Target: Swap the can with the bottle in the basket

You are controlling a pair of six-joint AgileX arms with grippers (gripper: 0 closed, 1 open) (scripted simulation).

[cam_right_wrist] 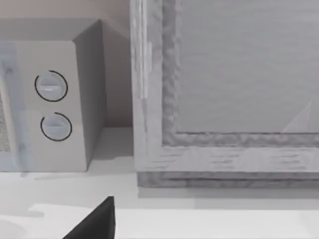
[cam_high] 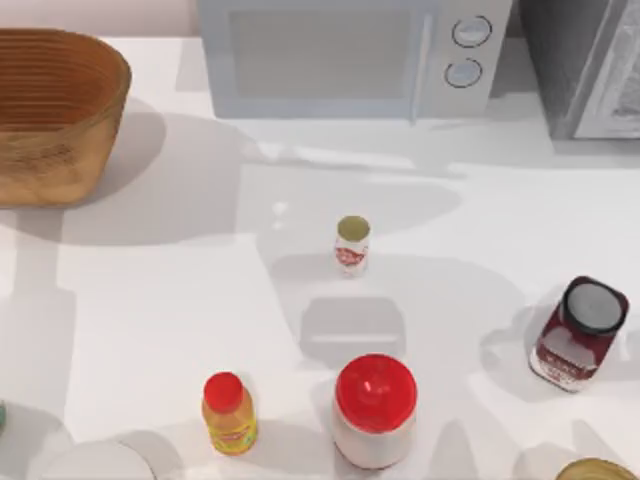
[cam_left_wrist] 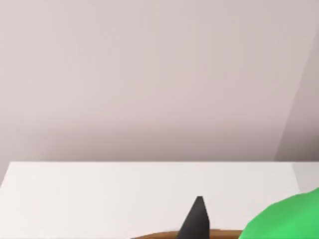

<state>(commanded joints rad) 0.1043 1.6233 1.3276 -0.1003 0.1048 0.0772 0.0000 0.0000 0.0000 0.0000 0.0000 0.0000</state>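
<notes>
The can (cam_high: 352, 244) stands upright near the middle of the white table (cam_high: 170, 290), its dull gold top facing up and red marks on its white side — nothing touches it. The wicker basket (cam_high: 52, 115) sits at the table's far left corner, partly cut off by the picture's edge; from above, its inside shows only woven ribs.

In the left wrist view a rounded bright green shape, the bottle (cam_left_wrist: 286, 219), sits beside one dark fingertip (cam_left_wrist: 196, 221) of the left gripper, with a thin brown strip of basket rim below and the white tabletop and a plain wall beyond. Whether the jaws are clenched on the bottle or released cannot be told from this.

The right wrist view looks toward the back of the table: the microwave (cam_right_wrist: 55, 99) with its two round dials, and a grey framed cabinet (cam_right_wrist: 229, 94) just beside it. One dark finger (cam_right_wrist: 97, 221) of the right gripper juts in; the state of its jaws cannot be told either.

Along the table's near edge stand a yellow bottle with a red cap (cam_high: 229, 412) and a big white jar with a red lid (cam_high: 374, 410). Near the right edge is a dark red jar with a black lid (cam_high: 577, 333).
</notes>
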